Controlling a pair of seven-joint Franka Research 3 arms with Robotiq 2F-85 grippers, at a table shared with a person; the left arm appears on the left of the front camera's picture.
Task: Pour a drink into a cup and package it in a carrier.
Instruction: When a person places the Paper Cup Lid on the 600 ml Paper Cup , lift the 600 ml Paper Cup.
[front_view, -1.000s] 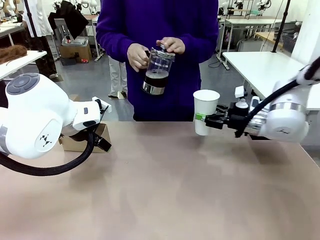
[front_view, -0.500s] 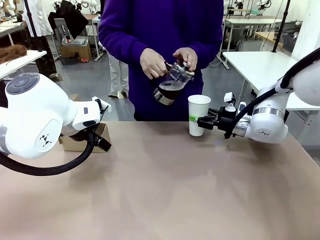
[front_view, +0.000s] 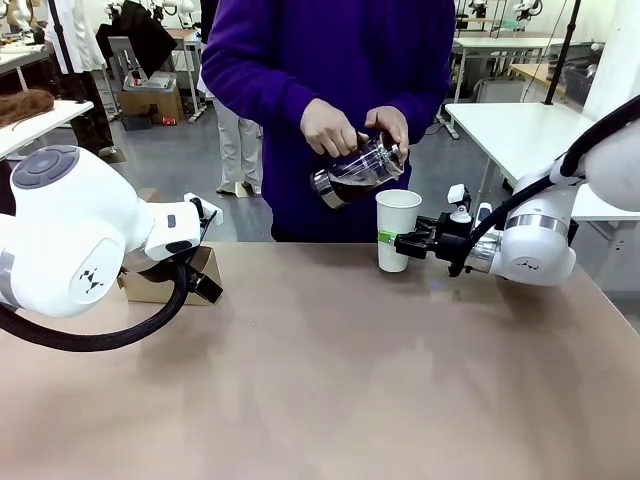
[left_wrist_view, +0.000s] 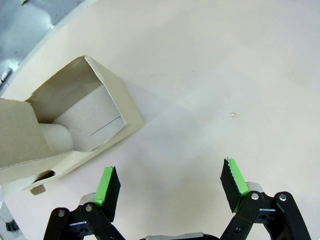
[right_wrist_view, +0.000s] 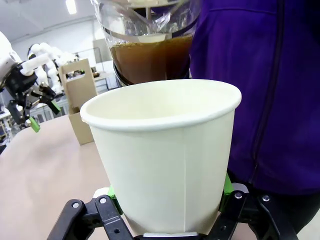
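The right gripper (front_view: 402, 241) is clamping the cup (front_view: 398, 210) low on its wall, holding it upright at the far side of the table (front_view: 330, 380) — within the person's reach. The person's hands (front_view: 332, 128) are tilting the pot (front_view: 358, 172) over its rim; the drink (right_wrist_view: 150, 60) is likely about to flow. The left gripper (left_wrist_view: 170, 176) is hanging wide open and empty just beside the carrier (left_wrist_view: 75, 120) — probably readying for packaging.

Right gripper (right_wrist_view: 170, 195) clamping tall white paper cup (right_wrist_view: 165, 165) low on its sides, green pads (right_wrist_view: 226, 184) pressing both flanks. Glass pot (right_wrist_view: 150, 25) tilting just above cup rim, dark brown drink (right_wrist_view: 150, 62) showing inside. Person's purple top (right_wrist_view: 260, 90) standing right. Brown cardboard carrier (right_wrist_view: 80, 97) sitting on tan table (right_wrist_view: 45, 170), left, behind cup.
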